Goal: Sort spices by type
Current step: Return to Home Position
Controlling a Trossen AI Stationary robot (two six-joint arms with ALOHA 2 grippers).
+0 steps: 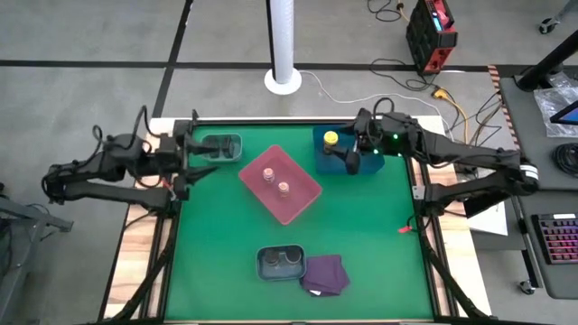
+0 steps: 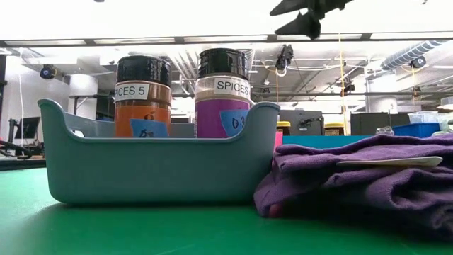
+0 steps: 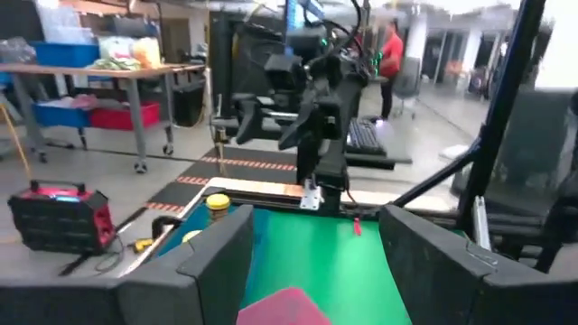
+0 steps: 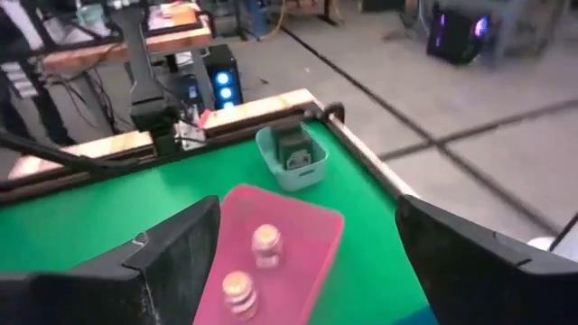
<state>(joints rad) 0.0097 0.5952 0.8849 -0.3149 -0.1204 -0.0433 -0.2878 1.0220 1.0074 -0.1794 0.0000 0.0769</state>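
Both grippers empty, fingers apart. Left gripper [image 1: 190, 157] is upper left beside the teal tray [image 1: 238, 144]. Right gripper [image 1: 355, 155] is upper right over the blue tray [image 1: 323, 163].

- 2 pale pink jars [image 1: 268, 174] in the pink tray [image 1: 302, 199], centre
- 2 yellow jars [image 1: 330, 140] visible in the blue tray
- 2 black-lidded jars [image 2: 143, 95] in the grey tray [image 2: 141, 170], bottom centre
- teal tray contents: can't count

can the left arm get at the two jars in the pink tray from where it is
Probably yes. The two pale jars stand apart in the open pink tray mid-table with nothing above them. The left gripper is open at the left edge; the teal tray sits to one side of that path.
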